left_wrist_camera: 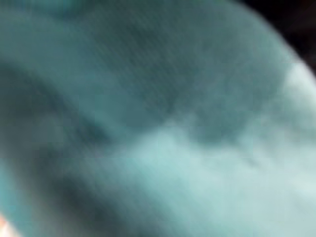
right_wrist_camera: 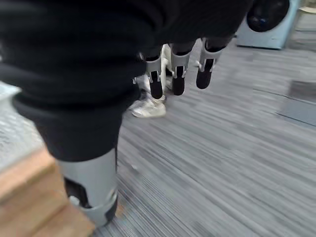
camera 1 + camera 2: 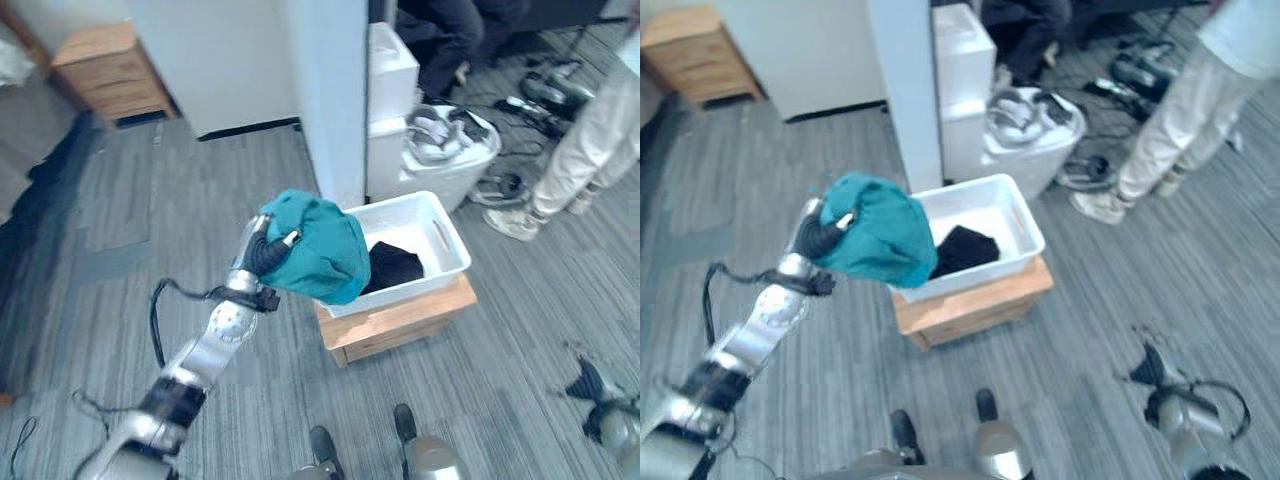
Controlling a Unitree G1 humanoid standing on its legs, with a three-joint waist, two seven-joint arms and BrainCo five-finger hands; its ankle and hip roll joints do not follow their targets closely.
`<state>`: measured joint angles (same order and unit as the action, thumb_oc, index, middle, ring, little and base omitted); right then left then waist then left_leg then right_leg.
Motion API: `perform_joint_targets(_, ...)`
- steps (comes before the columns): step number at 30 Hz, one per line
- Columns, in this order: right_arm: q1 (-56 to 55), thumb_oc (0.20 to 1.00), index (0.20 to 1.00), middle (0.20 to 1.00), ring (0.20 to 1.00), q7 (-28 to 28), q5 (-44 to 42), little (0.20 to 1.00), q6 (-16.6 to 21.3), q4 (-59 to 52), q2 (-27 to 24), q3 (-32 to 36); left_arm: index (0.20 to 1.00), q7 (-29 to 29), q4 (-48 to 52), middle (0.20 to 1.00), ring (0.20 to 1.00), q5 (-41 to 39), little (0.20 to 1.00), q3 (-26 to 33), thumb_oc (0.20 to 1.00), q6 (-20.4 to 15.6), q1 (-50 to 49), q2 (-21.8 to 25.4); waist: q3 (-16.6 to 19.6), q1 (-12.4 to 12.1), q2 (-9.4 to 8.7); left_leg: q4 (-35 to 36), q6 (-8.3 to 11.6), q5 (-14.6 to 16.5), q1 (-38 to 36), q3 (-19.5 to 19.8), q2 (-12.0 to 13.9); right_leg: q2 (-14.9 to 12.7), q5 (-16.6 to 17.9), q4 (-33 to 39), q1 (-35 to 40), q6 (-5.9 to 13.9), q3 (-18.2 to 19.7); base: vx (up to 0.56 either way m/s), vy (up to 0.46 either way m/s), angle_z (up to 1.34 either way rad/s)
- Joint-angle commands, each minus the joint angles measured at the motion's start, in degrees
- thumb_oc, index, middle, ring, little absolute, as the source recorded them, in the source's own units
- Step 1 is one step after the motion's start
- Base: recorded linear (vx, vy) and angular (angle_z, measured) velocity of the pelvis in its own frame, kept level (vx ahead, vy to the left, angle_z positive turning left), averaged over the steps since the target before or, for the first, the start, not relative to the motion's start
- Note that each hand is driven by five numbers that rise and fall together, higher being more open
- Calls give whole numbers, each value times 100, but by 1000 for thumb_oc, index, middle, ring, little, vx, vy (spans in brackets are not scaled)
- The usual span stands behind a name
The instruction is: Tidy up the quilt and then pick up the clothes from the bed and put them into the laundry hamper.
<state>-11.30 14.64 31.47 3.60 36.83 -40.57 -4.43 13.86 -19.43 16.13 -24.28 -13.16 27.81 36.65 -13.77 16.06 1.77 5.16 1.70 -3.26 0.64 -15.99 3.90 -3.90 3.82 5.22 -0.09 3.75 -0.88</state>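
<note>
We find the left robot hand (image 3: 268,248) clenched round the teal garment (image 3: 318,245), held over the white hamper's (image 3: 452,240) near-left corner, apparently above its rim; we advise carrying it further over the hamper's middle, beside the black clothes (image 3: 390,266), before releasing.

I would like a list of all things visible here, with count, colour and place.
cloth: one, teal, bunched in the left hand, above the hamper's near left corner
hamper: one, white, on the wooden stand
dark garment: one, black, inside the hamper
stand: one, light wood, on the grey floor
cabinet: one, light wood, far left by the wall
white boxes: two, stacked behind the hamper
bin: one, white, round, beside the boxes
people: two, one in pale trousers and shoes, far right, the other in dark trousers, seated at the top
left hand: closed on the cloth
right hand: low at the right, fingers relaxed, empty
</note>
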Motion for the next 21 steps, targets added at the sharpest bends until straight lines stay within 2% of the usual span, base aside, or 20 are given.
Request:
perform_joint_targets(1,435,1000,1000,1000,1000,172,-73,1000,97,510,-76,-222,200,773,-674,200,200,908,200,-127,200,108,986,-217,135,126,-22,-16,477,140,-355,-238,135,60,-129,-96,-180,476,264,-34,-42,-34)
perform_joint_targets(2,367,1000,1000,1000,1000,246,-142,1000,29,1148,143,-384,200,1021,-1288,200,200,1110,200,-326,200,297,1498,-140,55,278,1,-16,486,134,-260,-331,153,89,-100,-123,-354,514,368,-62,-29,-45)
perform_joint_targets(4,411,1000,1000,1000,1000,253,-326,1000,-38,2049,508,-653,200,1244,-2153,200,200,1359,200,-654,200,569,2136,-164,-49,374,25,-16,497,76,-62,-475,162,132,-33,-161,-655,531,504,-65,-44,-48)
perform_joint_targets(5,427,1000,1000,1000,1000,259,-328,1000,-33,2064,520,-657,200,1251,-2169,200,200,1358,200,-666,200,563,2155,-162,-34,360,22,-16,500,54,-29,-486,167,139,-13,-167,-697,523,516,-61,-61,-54)
perform_joint_targets(6,439,1000,1000,1000,1000,234,-452,1000,-59,2442,726,-796,200,1264,-2788,200,200,1437,200,-803,200,695,2434,-241,-108,409,36,-16,505,19,51,-539,180,147,7,-195,-805,529,562,-37,-33,-58)
perform_joint_targets(7,482,1000,1000,1000,1000,222,-557,1000,-64,2636,821,-849,1000,1247,-3147,1000,1000,1429,1000,-870,1000,756,2548,-301,-152,424,39,-16,504,14,74,-544,178,144,0,-201,-826,539,565,-31,-31,-40)
perform_joint_targets(10,556,1000,1000,1000,1000,110,-817,1000,-70,2954,1064,-957,1000,998,-3722,1000,1000,1455,1000,-891,1000,806,2630,-386,-189,410,55,-16,516,-22,110,-542,184,152,21,-203,-852,531,568,-6,-28,-13)
perform_joint_targets(13,620,1000,1000,1000,1000,75,-1130,1000,-77,3047,1238,-913,1000,930,-3920,1000,1000,1087,1000,-593,1000,813,2351,-588,-174,360,46,-16,523,10,-20,-535,200,141,-19,-193,-718,502,543,45,-20,5)
perform_joint_targets(17,644,1000,1000,1000,1000,-12,-1840,1000,-143,2848,1516,-600,1000,916,-3196,1000,1000,-455,1000,495,1000,592,1061,-956,-62,128,-4,-16,517,82,-373,-409,206,107,-93,-194,-322,431,398,40,-22,11)
perform_joint_targets(19,633,1000,1000,1000,1000,-130,-1987,1000,-105,2591,1664,-481,1000,763,-2485,1000,1000,-1331,1000,1366,1000,351,-244,-960,90,-108,-44,-16,514,127,-544,-262,196,103,-122,-187,-76,394,291,62,-9,29)
perform_joint_targets(21,628,1000,1000,1000,1000,-252,-1813,1000,-92,2423,1730,-531,1000,542,-2164,1000,1000,-1530,1000,1866,1000,294,-1190,-870,202,-317,-72,-16,500,176,-671,-153,178,94,-150,-154,128,386,199,68,13,32)
